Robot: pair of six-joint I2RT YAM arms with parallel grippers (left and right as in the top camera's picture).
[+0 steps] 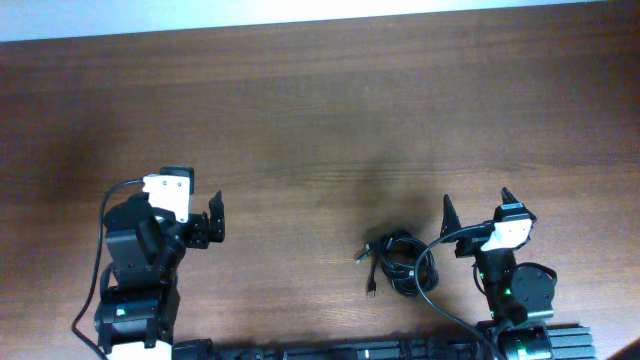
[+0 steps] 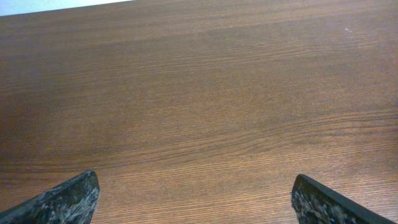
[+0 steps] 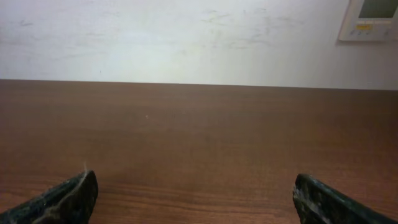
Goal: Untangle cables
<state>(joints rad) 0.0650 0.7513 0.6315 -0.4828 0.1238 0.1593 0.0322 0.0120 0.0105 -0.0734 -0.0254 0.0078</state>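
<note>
Brown wood-grain table. Black two-finger left gripper at 8 o'clock, fingers spread wide, idle, well apart from work. Thin black looped cables, tangled bundle, lie at 5 o'clock, untouched. Matching right gripper near, at bundle's 2 o'clock, fingers spread too, likely staged for first grab.

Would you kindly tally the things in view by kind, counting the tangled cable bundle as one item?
Cable bundle: 1
End effectors, left and right, both open: 2
Table: 1
Total: 4
</note>
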